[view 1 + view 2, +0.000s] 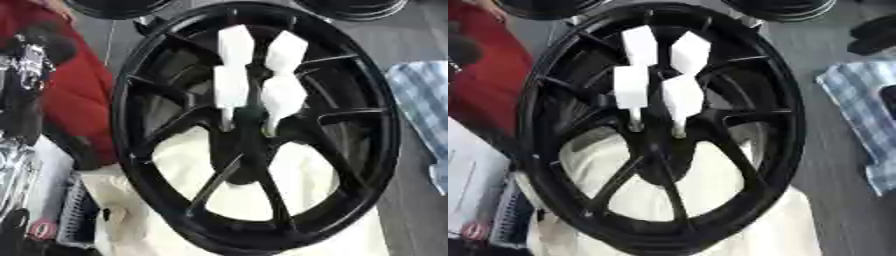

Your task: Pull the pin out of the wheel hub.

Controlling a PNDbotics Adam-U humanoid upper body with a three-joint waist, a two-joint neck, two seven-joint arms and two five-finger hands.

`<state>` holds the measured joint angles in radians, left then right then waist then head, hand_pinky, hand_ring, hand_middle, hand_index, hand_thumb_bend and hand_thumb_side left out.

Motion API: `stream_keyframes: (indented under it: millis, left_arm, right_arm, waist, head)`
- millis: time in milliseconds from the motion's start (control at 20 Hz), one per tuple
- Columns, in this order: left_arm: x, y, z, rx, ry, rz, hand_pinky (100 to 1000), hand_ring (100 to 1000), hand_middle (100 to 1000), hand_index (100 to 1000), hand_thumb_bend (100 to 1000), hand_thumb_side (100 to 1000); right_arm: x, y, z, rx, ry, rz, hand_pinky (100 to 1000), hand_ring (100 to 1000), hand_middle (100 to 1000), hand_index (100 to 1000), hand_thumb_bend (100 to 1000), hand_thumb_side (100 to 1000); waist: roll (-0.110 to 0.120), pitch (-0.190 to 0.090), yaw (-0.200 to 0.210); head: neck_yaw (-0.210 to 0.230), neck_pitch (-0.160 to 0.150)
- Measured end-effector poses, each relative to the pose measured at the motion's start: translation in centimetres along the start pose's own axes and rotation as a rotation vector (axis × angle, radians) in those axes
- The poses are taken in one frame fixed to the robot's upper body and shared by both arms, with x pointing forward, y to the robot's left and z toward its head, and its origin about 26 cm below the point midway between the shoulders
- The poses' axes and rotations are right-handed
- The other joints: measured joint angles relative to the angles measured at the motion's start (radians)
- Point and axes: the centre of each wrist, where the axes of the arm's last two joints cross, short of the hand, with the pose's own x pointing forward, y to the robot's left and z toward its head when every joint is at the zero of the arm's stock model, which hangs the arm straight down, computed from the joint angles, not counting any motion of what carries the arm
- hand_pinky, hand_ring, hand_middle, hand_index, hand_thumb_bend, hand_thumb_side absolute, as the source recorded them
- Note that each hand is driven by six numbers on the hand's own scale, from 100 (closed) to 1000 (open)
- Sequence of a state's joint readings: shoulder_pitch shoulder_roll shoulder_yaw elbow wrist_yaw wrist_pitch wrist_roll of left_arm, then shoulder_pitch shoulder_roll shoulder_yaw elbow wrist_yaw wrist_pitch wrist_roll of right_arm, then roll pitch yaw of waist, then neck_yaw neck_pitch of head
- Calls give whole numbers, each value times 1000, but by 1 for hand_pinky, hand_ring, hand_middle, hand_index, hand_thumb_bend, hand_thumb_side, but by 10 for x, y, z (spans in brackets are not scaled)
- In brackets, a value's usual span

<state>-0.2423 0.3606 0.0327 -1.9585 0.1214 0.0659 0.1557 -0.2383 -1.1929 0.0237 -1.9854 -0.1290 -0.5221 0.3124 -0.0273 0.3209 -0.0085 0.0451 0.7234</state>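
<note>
Filling most of both views, the black wheel hub [254, 130] lies on a cream cloth [236, 200]. Four white pins [232, 87] stand around its centre, their narrow stems seated in the hub. At the left edge something dark and silver shows, perhaps the left arm [22, 65]; I cannot tell its fingers. A blue checked cloth [859, 110] lies right.

Wheel hub [254, 130] centre on cloth [236, 200], four pins [260, 75] in its middle, checked fabric [424, 100] right
</note>
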Motion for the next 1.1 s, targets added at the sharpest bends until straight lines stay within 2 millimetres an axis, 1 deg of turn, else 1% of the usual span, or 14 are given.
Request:
stream_keyframes:
  millis: [350, 650, 950, 1100]
  left_arm:
    - [1, 1, 0, 0, -1, -7, 831, 716, 626, 795, 100, 683]
    - [3, 1, -1, -6, -5, -13, 830, 717, 626, 794, 100, 683]
    - [3, 0, -1, -15, -5, -11, 830, 718, 627, 794, 100, 685]
    - [6, -1, -3, -24, -13, -4, 829, 718, 627, 794, 100, 687]
  right_arm:
    - [2, -3, -6, 109, -35, 72, 878, 884, 754, 808, 155, 434]
    - [3, -2, -11, 142, -50, 93, 878, 885, 755, 809, 167, 441]
    - [6, -8, -22, 178, -72, 122, 876, 886, 757, 812, 214, 452]
    - [8, -11, -28, 199, -79, 137, 875, 886, 758, 814, 233, 461]
  waist:
    - [1, 0, 9]
    - [1, 0, 18]
    - [0, 1, 35]
    - [0, 14, 36]
  head:
    - [-8, -4]
    - [-16, -4]
    - [-29, -4]
    - [-34, -14]
